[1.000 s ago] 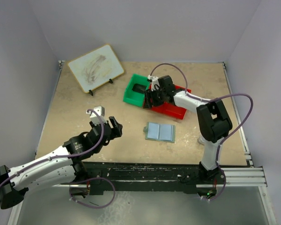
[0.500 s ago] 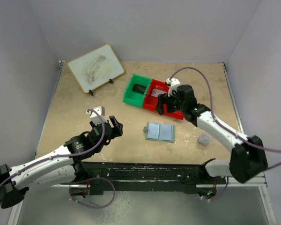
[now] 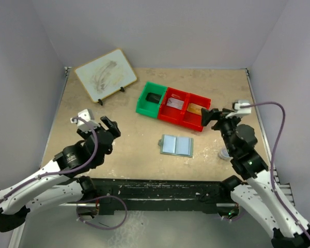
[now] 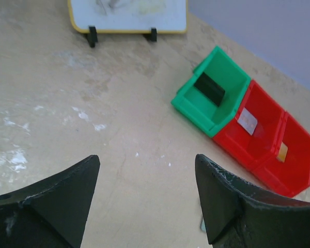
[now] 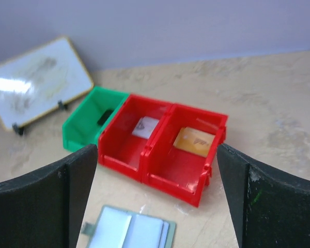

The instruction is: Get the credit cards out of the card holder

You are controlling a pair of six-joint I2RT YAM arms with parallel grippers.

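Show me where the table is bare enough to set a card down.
Widest bare table lies left of the card holder, bordered by the whiteboard and green bin. The back right corner behind the red bins is bare too. Crowded: the narrow strip between bins and card holder, and beside the small grey object to its right.

Glossy plastic bins (image 5: 173, 178) (tabletop (image 3: 139, 152) matt, mottled)

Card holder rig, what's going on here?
The card holder lies open and flat on the table, no card showing in it. A dark card sits in the green bin, a pale card in the middle red bin, an orange card in the right red bin. The left gripper and right gripper hover clear of everything, fingers open and empty.
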